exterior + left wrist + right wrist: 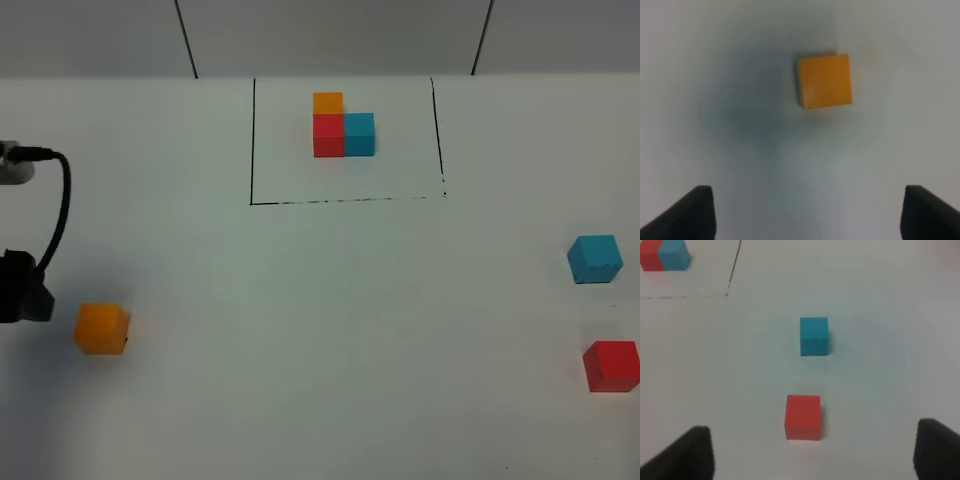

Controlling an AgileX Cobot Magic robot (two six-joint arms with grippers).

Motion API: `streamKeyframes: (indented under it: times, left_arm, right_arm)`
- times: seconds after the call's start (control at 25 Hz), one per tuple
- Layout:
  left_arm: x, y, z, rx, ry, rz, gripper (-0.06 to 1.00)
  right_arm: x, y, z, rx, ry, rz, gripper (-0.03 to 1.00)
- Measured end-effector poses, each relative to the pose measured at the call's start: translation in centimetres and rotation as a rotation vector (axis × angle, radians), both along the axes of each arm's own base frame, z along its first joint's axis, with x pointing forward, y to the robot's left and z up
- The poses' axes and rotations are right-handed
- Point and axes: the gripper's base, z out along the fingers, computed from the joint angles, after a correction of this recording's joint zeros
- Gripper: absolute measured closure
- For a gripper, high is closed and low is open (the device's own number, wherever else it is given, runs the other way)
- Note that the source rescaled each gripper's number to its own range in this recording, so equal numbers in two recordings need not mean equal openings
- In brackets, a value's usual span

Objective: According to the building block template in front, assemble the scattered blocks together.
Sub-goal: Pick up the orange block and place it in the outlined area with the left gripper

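The building block template [343,127] is an orange, red and teal L inside black lines at the back middle; its corner also shows in the right wrist view [665,255]. The scattered orange cube [101,328] lies front left. My left gripper [810,215] is open and empty, hovering short of the orange cube [824,81]. The scattered teal cube [595,259] and red cube [611,365] lie at the right edge. My right gripper [812,452] is open and empty, in line with the red cube [802,416] and, beyond it, the teal cube [814,335].
The black drawn lines [345,200] mark three sides of the template area on the white table [330,330]. My left arm with its cable [25,285] sits at the left edge. The right arm is out of the exterior view.
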Motion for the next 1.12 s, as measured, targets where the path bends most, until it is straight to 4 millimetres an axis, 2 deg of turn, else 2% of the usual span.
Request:
streamKeyframes:
  times: [0.36,0.72,1.12]
  left_arm:
    - [3.5,-1.8,-4.7,0.003,0.109,-0.053,0.16]
    - [5.1,-3.1,-9.0,0.052,0.218,-0.024,0.16]
    - [6.1,-3.2,-11.2,0.094,0.21,0.03,0.16]
  right_arm:
    - [0.0,0.0,0.0,0.0,0.0,0.0,0.33]
    - [0.0,0.0,0.0,0.0,0.0,0.0,0.33]
    - [0.0,0.0,0.0,0.0,0.0,0.0,0.33]
